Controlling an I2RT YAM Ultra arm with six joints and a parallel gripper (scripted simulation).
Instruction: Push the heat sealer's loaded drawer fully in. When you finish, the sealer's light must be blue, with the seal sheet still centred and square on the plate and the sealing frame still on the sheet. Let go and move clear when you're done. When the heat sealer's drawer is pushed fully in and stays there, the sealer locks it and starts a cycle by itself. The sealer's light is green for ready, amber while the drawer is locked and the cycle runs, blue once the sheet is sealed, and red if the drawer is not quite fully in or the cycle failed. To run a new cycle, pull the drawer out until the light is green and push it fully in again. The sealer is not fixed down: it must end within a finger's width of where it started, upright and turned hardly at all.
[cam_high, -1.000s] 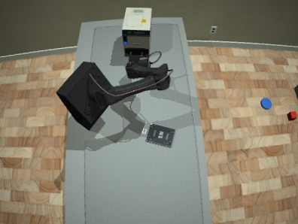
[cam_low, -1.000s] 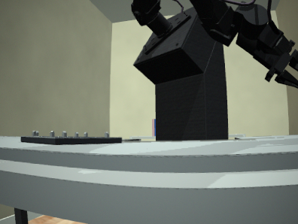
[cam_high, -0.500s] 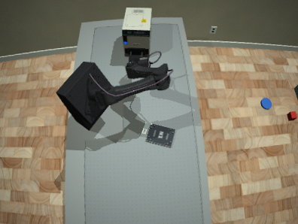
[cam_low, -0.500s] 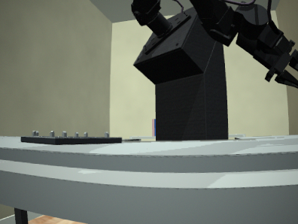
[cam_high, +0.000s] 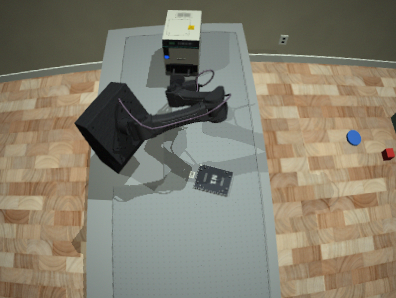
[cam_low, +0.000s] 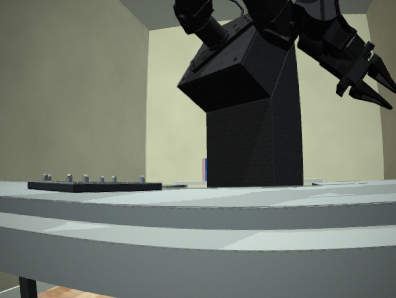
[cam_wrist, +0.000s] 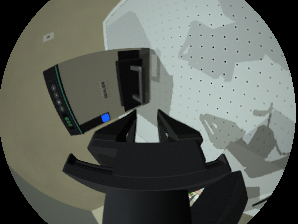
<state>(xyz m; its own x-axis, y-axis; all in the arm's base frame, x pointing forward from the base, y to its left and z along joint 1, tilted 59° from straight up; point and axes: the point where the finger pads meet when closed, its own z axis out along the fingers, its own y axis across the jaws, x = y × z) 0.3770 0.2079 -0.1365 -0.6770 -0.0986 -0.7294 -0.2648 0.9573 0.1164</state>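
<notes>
The heat sealer (cam_high: 182, 37) is a cream box standing at the far end of the table. Its light (cam_high: 166, 57) is blue, and it also shows in the wrist view (cam_wrist: 105, 117). The dark drawer front (cam_high: 182, 64) sits in against the sealer body; in the wrist view (cam_wrist: 136, 79) it looks nearly flush. The sheet, plate and frame are hidden inside. My gripper (cam_high: 179, 80) hangs just in front of the drawer, a little apart from it. Its fingers stand partly apart with nothing between them. The gripper also shows raised at the upper right of the low side view (cam_low: 372, 85).
A flat black board with small pegs (cam_high: 213, 180) lies mid-table, and also shows at the left of the low side view (cam_low: 95, 185). My arm's black base box (cam_high: 112, 125) stands at the table's left edge. A blue disc (cam_high: 354, 137) and a red cube (cam_high: 388, 154) lie on the floor to the right.
</notes>
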